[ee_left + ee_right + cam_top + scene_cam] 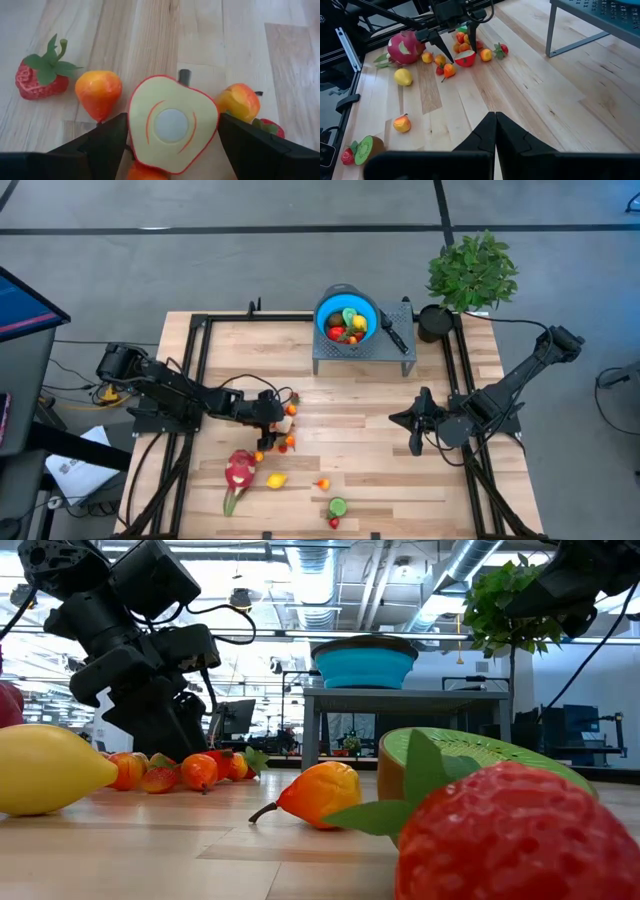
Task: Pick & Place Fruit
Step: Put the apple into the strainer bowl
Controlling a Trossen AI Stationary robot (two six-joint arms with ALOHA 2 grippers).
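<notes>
High view: left gripper (275, 418) sits low in the fruit cluster (288, 430) mid-table, placed for a pick. Bowl (347, 314) on the stand (325, 352) already holds fruit, likely the drop point. Right gripper (417, 423) waits apart, fingers pressed together.

Low view: cluster lies at the left arm's gripper; loose lemon (45, 768) and strawberry (510, 835) nearer the camera.

Left wrist view: jaws wide, straddling 1 apple half (171, 124), cut face up; contact not yet evident.

Right wrist view: dragon fruit (405, 47) lies beside the cluster.
</notes>
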